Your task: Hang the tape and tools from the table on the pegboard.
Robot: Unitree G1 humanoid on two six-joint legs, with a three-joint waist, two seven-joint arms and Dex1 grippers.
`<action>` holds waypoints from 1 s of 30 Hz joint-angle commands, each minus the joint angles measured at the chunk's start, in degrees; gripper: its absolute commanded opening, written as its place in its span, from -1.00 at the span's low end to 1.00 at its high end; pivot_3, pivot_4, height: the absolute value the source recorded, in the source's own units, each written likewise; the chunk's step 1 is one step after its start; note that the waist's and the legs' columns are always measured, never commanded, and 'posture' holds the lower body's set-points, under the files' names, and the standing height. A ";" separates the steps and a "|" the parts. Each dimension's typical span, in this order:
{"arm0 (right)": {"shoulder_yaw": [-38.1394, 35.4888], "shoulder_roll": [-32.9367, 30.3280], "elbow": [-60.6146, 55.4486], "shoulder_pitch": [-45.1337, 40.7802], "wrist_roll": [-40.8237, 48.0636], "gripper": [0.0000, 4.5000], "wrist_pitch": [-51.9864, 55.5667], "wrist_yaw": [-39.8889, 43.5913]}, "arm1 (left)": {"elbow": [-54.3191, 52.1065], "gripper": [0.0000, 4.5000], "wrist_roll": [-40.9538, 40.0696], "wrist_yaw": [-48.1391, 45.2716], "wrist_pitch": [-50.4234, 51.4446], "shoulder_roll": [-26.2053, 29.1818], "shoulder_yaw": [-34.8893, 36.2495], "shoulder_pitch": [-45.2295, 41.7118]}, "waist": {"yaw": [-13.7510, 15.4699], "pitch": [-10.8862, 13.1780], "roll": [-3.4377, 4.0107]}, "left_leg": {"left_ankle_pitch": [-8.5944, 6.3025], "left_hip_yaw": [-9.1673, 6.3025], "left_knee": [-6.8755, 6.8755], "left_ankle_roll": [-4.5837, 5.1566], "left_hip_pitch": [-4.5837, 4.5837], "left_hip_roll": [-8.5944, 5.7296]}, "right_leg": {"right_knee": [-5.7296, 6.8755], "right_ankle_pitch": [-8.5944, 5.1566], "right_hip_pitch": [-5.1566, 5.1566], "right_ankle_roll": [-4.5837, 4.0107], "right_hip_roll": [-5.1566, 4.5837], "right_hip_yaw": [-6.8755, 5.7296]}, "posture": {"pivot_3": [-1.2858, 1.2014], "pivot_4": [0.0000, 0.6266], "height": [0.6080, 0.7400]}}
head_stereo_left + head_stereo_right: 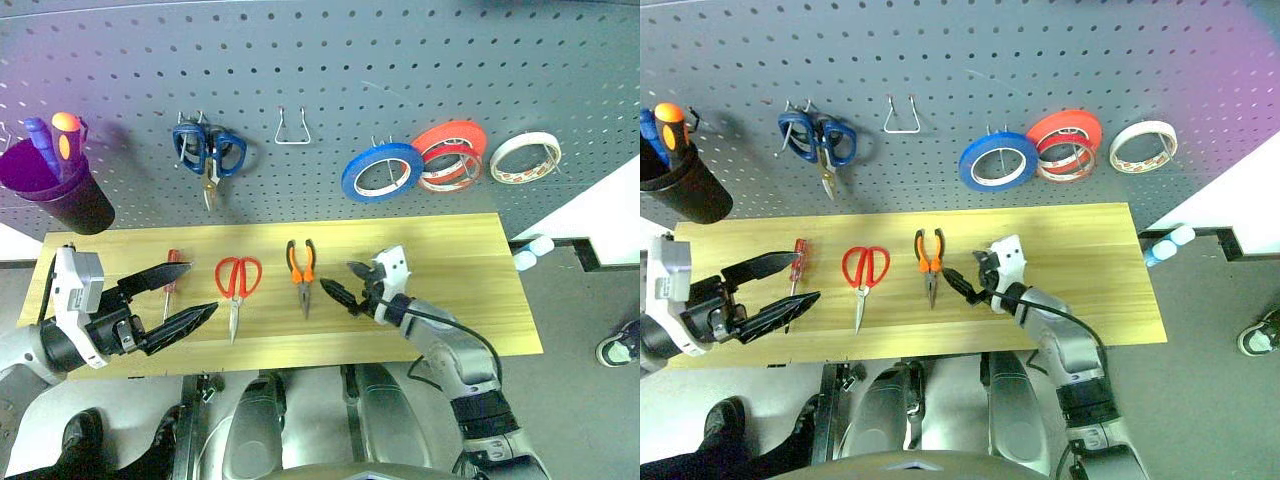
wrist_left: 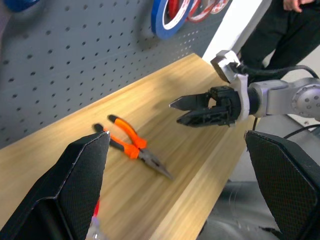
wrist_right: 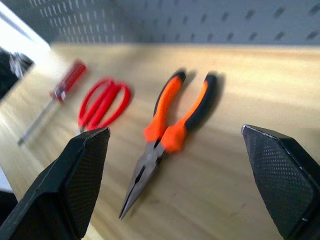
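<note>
On the light wood table [image 1: 470, 290] lie a slim red-handled screwdriver [image 1: 172, 275], red-handled scissors [image 1: 238, 280] and orange-and-black pliers [image 1: 301, 268], side by side. My right gripper [image 1: 337, 275] is open just right of the pliers, low over the wood and pointing at them; the right wrist view has the pliers [image 3: 170, 130] lying between its fingers. My left gripper [image 1: 200, 288] is open and empty at the table's left front, beside the screwdriver. The whitish tape [image 1: 525, 157] hangs at the far right of the pegboard [image 1: 330, 60].
Blue-handled scissors [image 1: 208, 150], a blue roll [image 1: 382, 172] and a red roll [image 1: 450, 150] hang on the board. A bare wire hook [image 1: 291, 128] sits between them. A dark cup [image 1: 60, 195] of tools hangs at far left. A person's shoe [image 1: 620, 345] is at right.
</note>
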 commanded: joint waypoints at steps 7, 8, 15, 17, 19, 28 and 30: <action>0.92 4.41 -3.11 -3.63 -3.02 0.97 6.52 -9.05 | -1.64 1.00 -0.69 -0.85 -2.01 0.09 3.81 1.78 | 0.08 0.10 0.01 | 0.00 -0.02 -0.18 0.01 0.02 0.00 | -0.01 -0.26 -0.09 -0.04 0.02 0.00 | 0.08 0.23 0.90; 1.32 4.61 -3.06 -4.06 -3.29 0.97 6.89 -9.25 | -1.55 1.00 -0.80 -0.63 -1.86 0.15 3.64 1.49 | 0.02 0.11 0.02 | 0.00 -0.02 -0.24 0.01 0.02 0.00 | -0.01 -0.27 -0.11 -0.06 0.02 0.00 | 0.08 0.23 0.90; 1.68 5.08 -4.61 -6.40 -3.64 0.97 11.76 -11.17 | -3.50 1.00 -1.67 1.81 -0.39 0.36 2.56 0.03 | 0.05 0.18 0.01 | 0.00 -0.02 -0.70 0.01 0.04 0.00 | -0.02 -0.28 -0.30 -0.16 0.03 -0.01 | 0.08 0.26 0.90; 1.48 5.87 -4.94 -7.09 -3.76 0.97 13.34 -12.60 | -4.25 1.00 -1.90 2.63 -0.08 0.37 2.32 -0.12 | -0.01 0.22 0.01 | 0.00 -0.04 -0.74 0.01 0.03 0.00 | -0.02 -0.28 -0.31 -0.11 0.03 -0.04 | 0.08 0.26 0.90; 0.77 7.06 -5.40 -7.61 -3.45 0.97 15.72 -14.46 | -4.90 1.00 -2.22 3.29 0.37 0.35 2.30 -0.27 | -0.10 0.28 0.03 | -0.01 -0.05 -0.75 0.01 0.03 0.01 | -0.02 -0.29 -0.33 -0.11 0.03 -0.04 | 0.08 0.26 0.90; 1.73 13.98 -7.75 -11.22 -4.41 0.97 26.82 -22.56 | -6.47 1.00 -4.06 6.70 2.57 1.16 1.58 -2.29 | -0.09 0.64 0.11 | -0.01 -0.12 -0.76 0.01 0.02 0.03 | 0.00 -0.41 -0.36 -0.15 0.06 -0.08 | 0.09 0.27 0.90; 0.87 15.72 -7.41 -11.58 -3.83 0.97 27.63 -23.54 | -6.83 1.00 -4.49 7.42 3.10 1.32 1.46 -2.74 | -0.10 0.66 0.12 | -0.01 -0.13 -0.77 0.01 0.00 0.03 | -0.02 -0.40 -0.37 -0.15 0.05 -0.07 | 0.08 0.27 0.90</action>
